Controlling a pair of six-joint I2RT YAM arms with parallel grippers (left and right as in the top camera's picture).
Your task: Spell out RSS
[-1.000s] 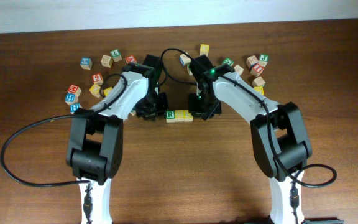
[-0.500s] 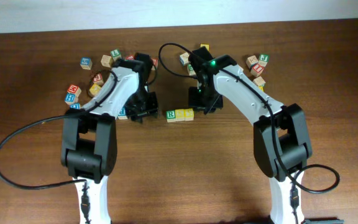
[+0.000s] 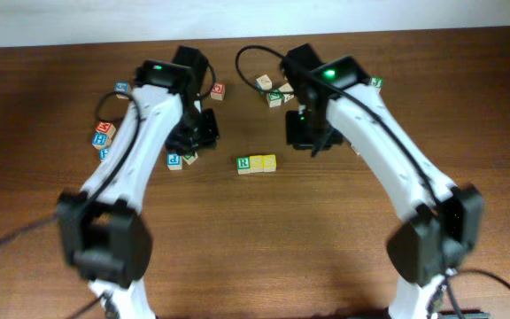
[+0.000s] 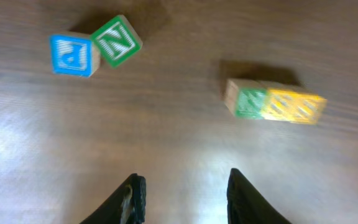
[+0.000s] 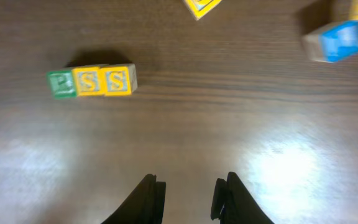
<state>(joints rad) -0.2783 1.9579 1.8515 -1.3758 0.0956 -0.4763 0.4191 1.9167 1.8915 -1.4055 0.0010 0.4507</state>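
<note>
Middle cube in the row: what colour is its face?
Yellow; the middle cube shows best in the right wrist view.

Brown table (image 3: 255, 239), RSS row (image 3: 256, 164), scattered cubes (image 3: 174, 160)

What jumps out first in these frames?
The row of three cubes mid-table: a green R, then two yellow S faces, all touching. Left gripper and right gripper hang either side of it, both empty. Loose cubes lie scattered behind.

Left arm (image 3: 140, 133) and right arm (image 3: 388, 151) — white shells joined by black housings, green light (image 3: 157, 66) showing on the right one, black cable (image 3: 257, 50) looped near the wrists, left gripper (image 4: 185, 180) and right gripper (image 5: 189, 180) fitted with black tapered fingers (image 4: 135, 199)
</note>
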